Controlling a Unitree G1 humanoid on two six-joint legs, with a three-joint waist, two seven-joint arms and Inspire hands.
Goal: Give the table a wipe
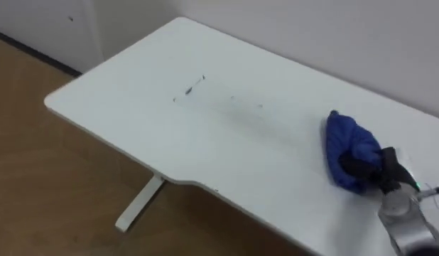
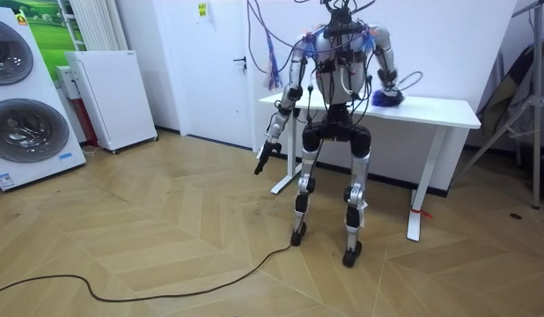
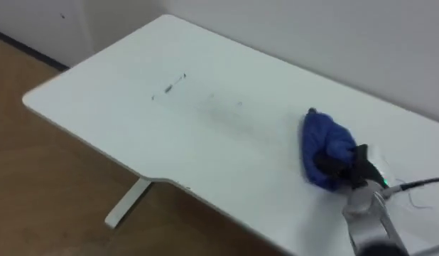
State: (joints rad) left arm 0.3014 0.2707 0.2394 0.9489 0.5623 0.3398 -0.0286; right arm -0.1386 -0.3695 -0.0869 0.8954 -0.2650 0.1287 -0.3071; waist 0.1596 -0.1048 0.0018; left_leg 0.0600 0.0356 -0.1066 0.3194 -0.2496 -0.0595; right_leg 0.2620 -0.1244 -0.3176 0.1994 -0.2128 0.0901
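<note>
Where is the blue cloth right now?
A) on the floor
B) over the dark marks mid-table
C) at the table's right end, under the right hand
C: the right hand grips the blue cloth near the right end of the white table, well apart from the dark marks.

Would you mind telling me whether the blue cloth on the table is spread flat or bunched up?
Bunched up: the blue cloth sits as a rumpled mound on the table, with the right hand gripping it.

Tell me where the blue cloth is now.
In the left eye view, the blue cloth lies on the white table, right side, gripped by the right hand.
</note>
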